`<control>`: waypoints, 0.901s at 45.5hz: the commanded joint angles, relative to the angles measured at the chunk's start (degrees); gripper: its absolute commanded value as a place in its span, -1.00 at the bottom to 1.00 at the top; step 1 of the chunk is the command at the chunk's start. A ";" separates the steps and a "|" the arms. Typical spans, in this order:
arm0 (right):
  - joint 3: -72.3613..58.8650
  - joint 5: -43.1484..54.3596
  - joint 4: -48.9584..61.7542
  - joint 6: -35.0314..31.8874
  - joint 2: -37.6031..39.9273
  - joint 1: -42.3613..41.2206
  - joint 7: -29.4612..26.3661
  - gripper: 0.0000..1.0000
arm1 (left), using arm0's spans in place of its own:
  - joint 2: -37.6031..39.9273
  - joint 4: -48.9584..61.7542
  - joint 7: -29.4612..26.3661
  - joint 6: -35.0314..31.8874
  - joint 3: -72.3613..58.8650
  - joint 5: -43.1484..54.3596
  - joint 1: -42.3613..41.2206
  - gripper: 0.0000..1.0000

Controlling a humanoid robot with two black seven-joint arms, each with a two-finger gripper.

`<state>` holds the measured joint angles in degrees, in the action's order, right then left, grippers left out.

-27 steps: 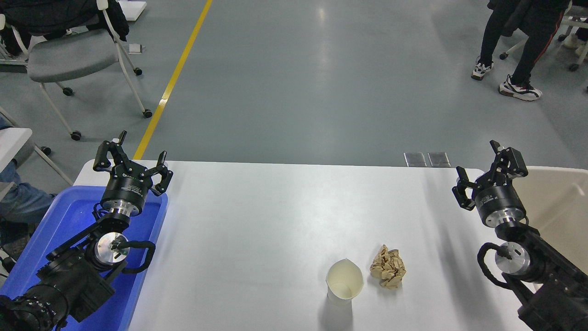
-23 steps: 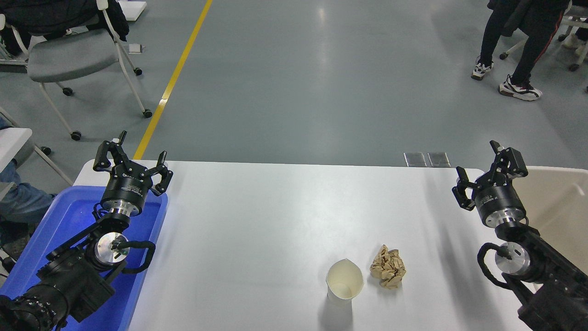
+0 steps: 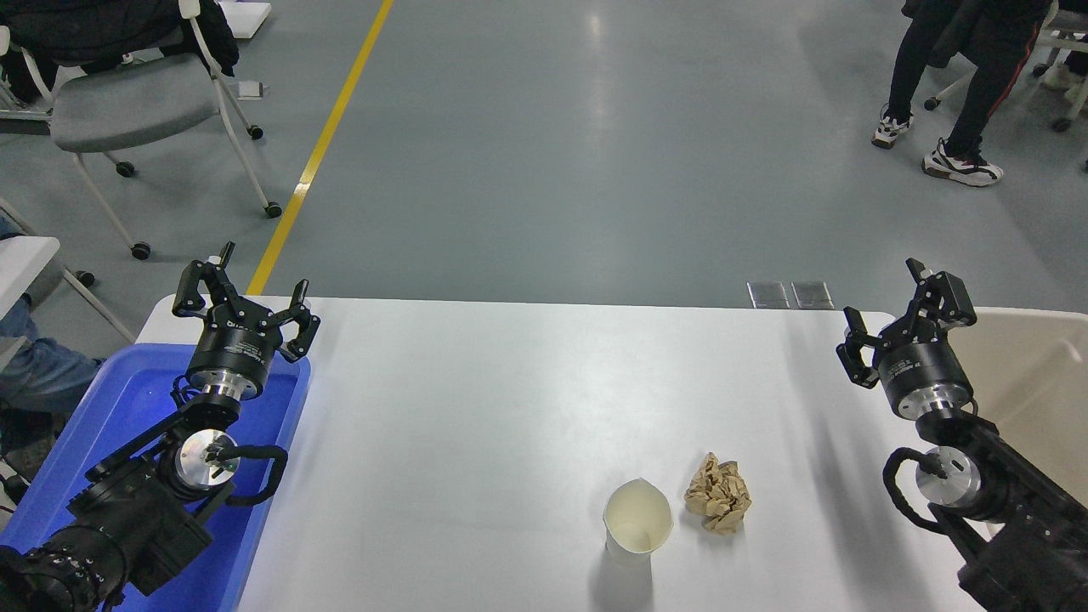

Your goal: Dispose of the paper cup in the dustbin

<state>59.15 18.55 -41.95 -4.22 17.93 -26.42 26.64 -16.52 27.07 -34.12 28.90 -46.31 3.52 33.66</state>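
- Off-white paper, tapered: the paper cup [image 3: 637, 532] standing upright near the table's front edge, mouth up, rim slightly pinched, cream inside.
- Just beside it on the right, apart by a thin strip of white table [image 3: 510, 408]: a crumpled tan paper ball [image 3: 719, 494].
- At the lower left, parked over a blue tub [image 3: 51, 476] (bright plastic, partly hidden by the arm): the left gripper [image 3: 246, 293], fingers spread, holding nothing.
- At the right edge, well apart from the cup: the right gripper [image 3: 901, 310], fingers likewise spread and empty, raised above the table's far right corner.
- Immediately right of that gripper, past the table's right edge: the dustbin [image 3: 1033, 374], beige, smooth-walled, rounded rim, only partly in frame.
- Beyond the table: grey floor with a yellow line [image 3: 323, 144] running diagonally away.
- Far left: a grey-seated chair on castors [image 3: 127, 102] with dark clothing over its back; nearer, at the left edge, a knee in blue jeans [image 3: 38, 374].
- Far right: a person's legs in dark trousers [image 3: 969, 76], trainers on the floor.
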 commanded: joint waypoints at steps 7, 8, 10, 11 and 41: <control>0.00 0.00 0.03 0.00 0.09 -0.21 0.00 0.98 | 0.00 0.00 -0.07 0.02 0.00 0.00 0.00 1.00; 0.00 0.00 0.03 0.00 0.09 -0.21 0.00 0.98 | 0.00 0.00 -0.07 0.02 0.00 0.00 0.00 1.00; 0.00 0.00 0.03 0.00 0.09 -0.21 0.00 0.98 | 0.00 0.00 -0.07 0.02 0.00 0.00 0.00 1.00; 0.00 0.00 0.03 0.00 0.09 -0.21 0.00 0.98 | 0.00 0.00 0.02 0.02 0.00 0.00 0.00 1.00; 0.09 0.00 0.03 0.00 0.09 0.15 0.00 0.98 | 0.00 0.00 -0.07 0.02 0.00 0.00 0.00 1.00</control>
<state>59.15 18.54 -41.93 -4.22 18.02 -26.36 26.64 -16.52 27.07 -34.19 28.89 -46.32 3.52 33.66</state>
